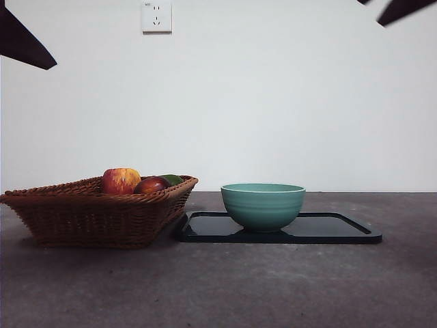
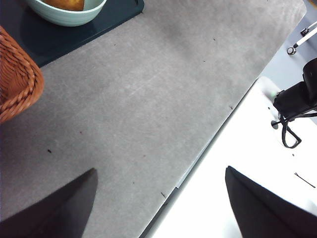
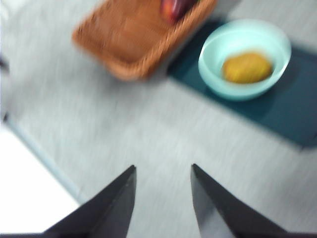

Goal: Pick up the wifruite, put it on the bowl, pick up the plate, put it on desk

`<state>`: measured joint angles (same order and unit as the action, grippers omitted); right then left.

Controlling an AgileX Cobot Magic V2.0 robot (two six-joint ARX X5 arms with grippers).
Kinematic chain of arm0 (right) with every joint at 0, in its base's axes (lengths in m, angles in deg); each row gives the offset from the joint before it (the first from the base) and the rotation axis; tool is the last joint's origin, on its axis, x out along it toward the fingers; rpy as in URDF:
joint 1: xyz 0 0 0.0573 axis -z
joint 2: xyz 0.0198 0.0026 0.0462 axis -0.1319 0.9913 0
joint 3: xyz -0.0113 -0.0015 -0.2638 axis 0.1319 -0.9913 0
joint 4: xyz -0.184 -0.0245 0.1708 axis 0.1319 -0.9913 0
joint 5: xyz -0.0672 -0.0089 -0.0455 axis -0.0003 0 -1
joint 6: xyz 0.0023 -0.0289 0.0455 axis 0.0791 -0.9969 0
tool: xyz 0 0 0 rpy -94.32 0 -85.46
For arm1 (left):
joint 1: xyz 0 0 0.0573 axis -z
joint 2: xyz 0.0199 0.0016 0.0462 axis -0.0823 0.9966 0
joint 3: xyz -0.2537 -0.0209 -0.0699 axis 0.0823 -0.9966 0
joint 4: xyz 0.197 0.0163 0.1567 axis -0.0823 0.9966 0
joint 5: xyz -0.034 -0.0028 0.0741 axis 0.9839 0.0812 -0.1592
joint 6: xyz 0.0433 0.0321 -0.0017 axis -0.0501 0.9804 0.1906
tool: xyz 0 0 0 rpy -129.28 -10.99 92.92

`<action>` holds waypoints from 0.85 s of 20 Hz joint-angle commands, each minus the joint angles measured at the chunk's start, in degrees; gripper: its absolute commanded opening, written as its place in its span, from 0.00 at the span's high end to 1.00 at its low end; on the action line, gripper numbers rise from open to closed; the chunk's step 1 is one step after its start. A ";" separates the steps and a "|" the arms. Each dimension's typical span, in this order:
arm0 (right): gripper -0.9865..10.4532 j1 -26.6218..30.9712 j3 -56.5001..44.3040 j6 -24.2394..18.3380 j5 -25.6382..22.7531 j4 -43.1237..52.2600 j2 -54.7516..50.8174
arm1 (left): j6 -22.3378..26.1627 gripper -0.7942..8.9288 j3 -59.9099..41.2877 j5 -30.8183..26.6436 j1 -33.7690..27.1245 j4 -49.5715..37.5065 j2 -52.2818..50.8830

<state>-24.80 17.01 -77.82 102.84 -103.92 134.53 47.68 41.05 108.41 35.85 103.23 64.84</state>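
The wifruite (image 3: 246, 68), brown and oval, lies inside the mint-green bowl (image 3: 213, 54); the left wrist view shows a sliver of the wifruite (image 2: 67, 4) in the bowl (image 2: 64, 19). In the front view the bowl (image 1: 263, 203) stands on the flat black plate (image 1: 341, 229) on the grey desk (image 1: 239, 287), and the fruit is hidden by the bowl's wall. My left gripper (image 2: 161, 169) hangs open over bare desk near its edge. My right gripper (image 3: 163, 166) is open and empty, high above the desk and apart from the bowl; its view is blurred.
A wicker basket (image 1: 95, 215) stands beside the plate, holding a red-yellow apple (image 1: 121, 180) and a dark red fruit (image 1: 151, 185). Black arm tips show at the top left corner (image 1: 24, 41) and the top right corner (image 1: 403, 8). The desk's edge (image 2: 198, 163) meets a white surface.
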 commanded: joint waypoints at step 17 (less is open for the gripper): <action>0.76 -1.25 -4.02 -0.42 2.19 -0.09 -1.79 | 0.48 0.50 0.37 0.15 0.33 -0.31 0.31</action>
<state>-25.52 12.86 -77.84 104.87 -104.53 132.46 47.68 41.05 108.41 35.88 103.23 64.84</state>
